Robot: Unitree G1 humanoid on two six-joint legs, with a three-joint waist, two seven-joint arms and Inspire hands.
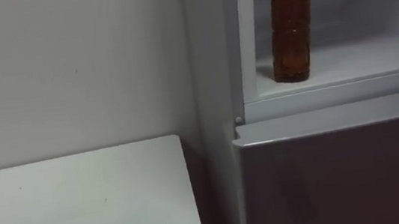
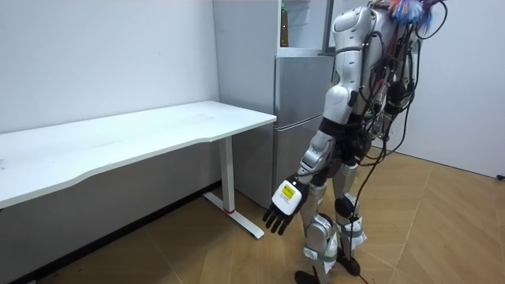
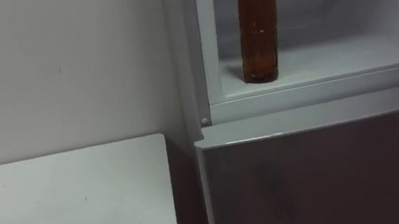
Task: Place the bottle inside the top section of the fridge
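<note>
Bottle (image 1: 290,26) location: upright on the white shelf (image 1: 359,60) of the upper fridge compartment (image 3: 323,7), close to the compartment's left wall and near the shelf's front edge, with no hand on it. Contents: brown liquid fills the bottle almost to the neck, below a green cap, so judge it moderately heavy, with the weight spread along its whole height. The body appears to be clear plastic, tall and slender. Expect walls that give slightly under pressure and a smooth skin that may slip, more so if condensation forms in the cold. A tall, narrow item tips easily when pushed high up. Recommended hold, should repositioning be needed: wrap the hand round the middle of the body, below the shoulder and above the base, thumb opposite the fingers, and lift straight up before moving sideways. Compartment contents: the bottle is the one item seen on the shelf, and the shelf to its right is bare as far as the eye views reach. The lower fridge door (image 1: 343,178) beneath is closed. A white surface (image 1: 82,208) stands just beside the fridge (image 2: 304,118) on the robot's left. The robot stands facing the fridge, and its left hand (image 2: 282,207) hangs low beside its leg, fingers straight and relaxed, holding nothing. Task status, by judgement: placement looks complete, though the upper compartment may remain to be closed.
</note>
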